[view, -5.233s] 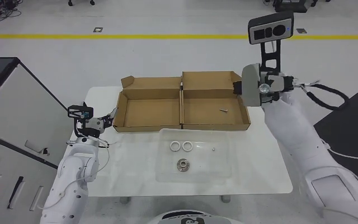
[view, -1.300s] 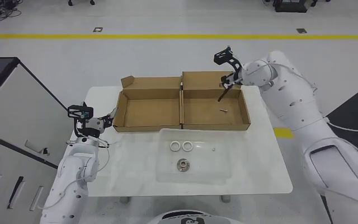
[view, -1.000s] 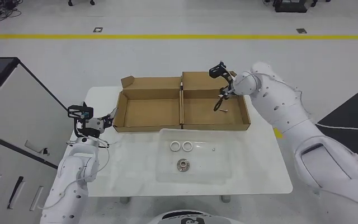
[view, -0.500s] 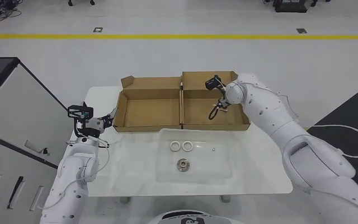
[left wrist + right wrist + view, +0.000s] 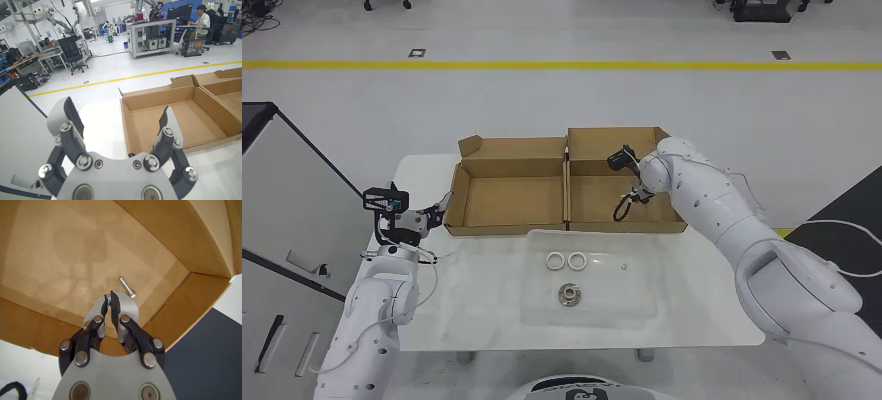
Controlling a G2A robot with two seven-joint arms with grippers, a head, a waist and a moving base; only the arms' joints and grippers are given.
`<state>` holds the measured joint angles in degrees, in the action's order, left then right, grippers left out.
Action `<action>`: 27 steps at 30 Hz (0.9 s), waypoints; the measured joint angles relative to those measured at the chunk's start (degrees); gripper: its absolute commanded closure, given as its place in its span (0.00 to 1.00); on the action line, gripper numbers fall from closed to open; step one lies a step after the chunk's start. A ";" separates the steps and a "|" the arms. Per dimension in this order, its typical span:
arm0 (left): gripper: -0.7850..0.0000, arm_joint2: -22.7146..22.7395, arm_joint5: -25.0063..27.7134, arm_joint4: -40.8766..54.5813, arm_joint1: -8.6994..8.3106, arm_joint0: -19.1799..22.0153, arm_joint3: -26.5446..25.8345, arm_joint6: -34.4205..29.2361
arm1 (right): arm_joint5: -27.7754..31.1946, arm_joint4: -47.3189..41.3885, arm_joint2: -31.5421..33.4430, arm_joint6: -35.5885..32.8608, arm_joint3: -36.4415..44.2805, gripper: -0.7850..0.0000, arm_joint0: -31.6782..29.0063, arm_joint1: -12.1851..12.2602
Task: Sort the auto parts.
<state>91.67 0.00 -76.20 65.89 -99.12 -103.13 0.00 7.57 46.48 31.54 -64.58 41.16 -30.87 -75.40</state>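
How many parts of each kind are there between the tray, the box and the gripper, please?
Bolts: 2, one loose in the box, one in the right gripper
White rings: 2
Metal disc: 1
Tiny pale piece, too small to identify: 1
Total: 6

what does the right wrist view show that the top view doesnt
Right wrist view: a bolt pinched in the right gripper, and a second bolt lying loose in the right cardboard box. Top view: the clear tray with two white rings and a metal flanged part, the left cardboard box, the left gripper beside it. Both: the right gripper inside the right cardboard box.
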 measured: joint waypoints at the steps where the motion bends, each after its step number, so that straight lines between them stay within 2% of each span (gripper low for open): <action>1: 0.00 0.00 0.00 0.00 0.00 0.00 0.00 0.00 | 0.07 0.26 -0.14 -0.01 -0.40 1.00 0.02 -0.14; 3: 0.00 0.00 0.00 0.00 0.00 0.00 0.00 0.00 | 0.31 0.38 -0.26 0.13 -1.35 0.98 0.11 -0.50; 4: 0.00 0.00 0.00 0.00 0.00 0.00 0.00 0.00 | 0.42 0.33 -0.27 0.18 -1.73 0.82 0.17 -0.65; 5: 0.00 0.00 0.00 0.00 0.00 0.00 0.00 0.00 | 0.60 0.27 -0.30 0.17 -2.19 0.72 0.26 -0.85; 9: 0.00 0.00 0.00 0.00 0.00 0.00 0.00 0.00 | 1.07 0.18 -0.36 0.14 -3.26 0.47 0.50 -1.44; 10: 0.00 0.00 0.00 0.00 0.00 0.00 0.00 0.00 | 1.16 0.17 -0.35 0.17 -3.47 0.33 0.56 -1.55; 12: 0.00 0.00 0.00 0.00 0.00 0.00 0.00 0.00 | 1.35 0.19 -0.27 0.34 -3.87 0.27 0.71 -1.79; 18: 0.00 0.00 0.00 0.00 0.00 0.00 0.00 0.00 | 2.02 0.27 0.63 1.58 -4.29 0.24 1.42 -1.99; 21: 0.00 0.00 0.00 0.00 0.00 0.00 0.00 0.00 | 2.56 0.49 1.51 1.89 -3.39 0.00 2.02 -1.69; 27: 0.00 0.00 0.00 0.00 0.00 0.00 0.00 0.00 | 5.51 0.80 5.11 0.54 2.42 0.00 2.87 0.40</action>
<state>91.67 0.00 -76.20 65.89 -99.12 -103.13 0.00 13.08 47.28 36.65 -64.04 43.58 -27.99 -75.00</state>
